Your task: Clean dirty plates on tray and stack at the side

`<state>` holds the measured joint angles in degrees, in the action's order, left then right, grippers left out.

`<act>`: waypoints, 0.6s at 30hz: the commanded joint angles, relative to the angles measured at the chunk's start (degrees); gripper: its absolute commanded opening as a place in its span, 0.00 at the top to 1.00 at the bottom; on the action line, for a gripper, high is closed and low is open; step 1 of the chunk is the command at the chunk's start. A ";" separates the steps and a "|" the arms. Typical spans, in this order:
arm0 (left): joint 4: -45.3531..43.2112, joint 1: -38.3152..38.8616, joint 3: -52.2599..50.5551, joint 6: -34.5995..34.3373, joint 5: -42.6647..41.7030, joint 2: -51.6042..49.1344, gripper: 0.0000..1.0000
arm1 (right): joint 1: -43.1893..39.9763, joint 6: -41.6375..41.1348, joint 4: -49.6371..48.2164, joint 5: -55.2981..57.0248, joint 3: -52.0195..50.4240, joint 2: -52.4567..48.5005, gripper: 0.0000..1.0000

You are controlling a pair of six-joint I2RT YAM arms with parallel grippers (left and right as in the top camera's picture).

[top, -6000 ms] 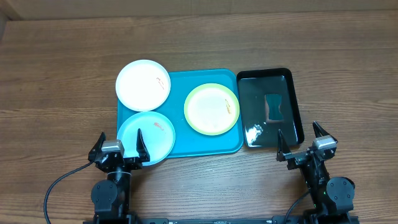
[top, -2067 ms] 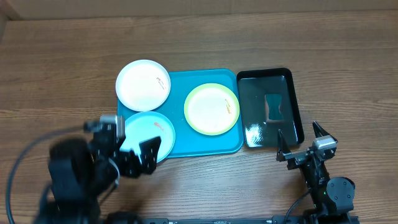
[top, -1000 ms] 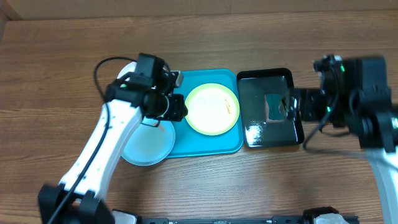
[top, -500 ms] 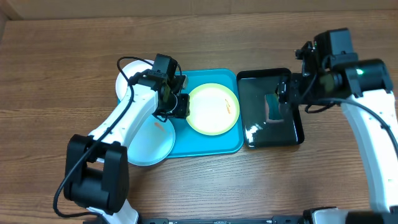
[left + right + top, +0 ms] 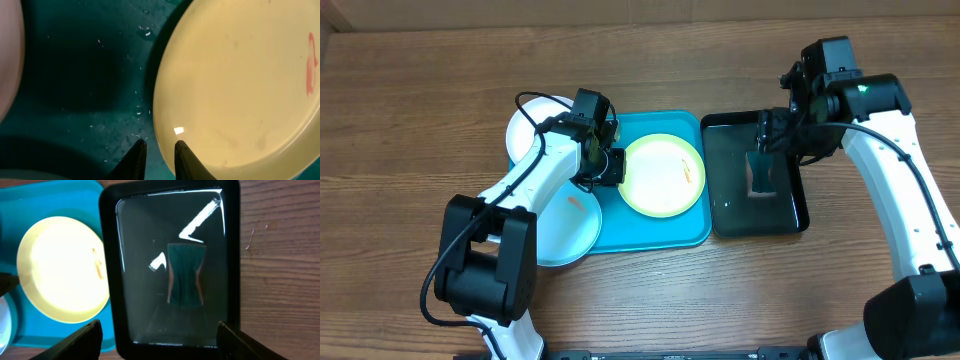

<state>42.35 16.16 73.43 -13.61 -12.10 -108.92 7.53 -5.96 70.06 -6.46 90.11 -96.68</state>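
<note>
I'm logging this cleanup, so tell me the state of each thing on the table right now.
Green plate: on teal tray, red smear.
Blue plate: smeared, overhanging tray's front edge.
White plate: partly hidden by left arm.
Sponge: flat in black tray, untouched.
Left gripper: astride green plate's rim, grip unclear.
Right gripper: open above sponge.

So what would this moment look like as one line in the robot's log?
left gripper: narrow, astride green-rimmed plate rim on teal tray | right gripper: open, over sponge in black tray
</note>
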 commanded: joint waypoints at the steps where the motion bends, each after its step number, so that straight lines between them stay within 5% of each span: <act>1: -0.57 0.68 -0.13 -1.27 0.74 -0.59 0.78 | -0.15 0.44 -0.85 2.56 0.57 -1.99 0.25; 13: -2.16 2.89 -0.37 -3.45 5.05 -2.82 0.71 | -0.15 3.02 -2.56 2.99 -1.03 -5.22 0.25; 18: -2.84 2.97 -0.37 -3.58 5.05 -4.44 0.81 | -0.15 3.04 -3.50 2.99 -1.03 -5.40 0.25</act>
<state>39.72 18.79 73.43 -16.43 -8.03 -112.20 7.53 -3.60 67.13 -4.03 89.41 -101.86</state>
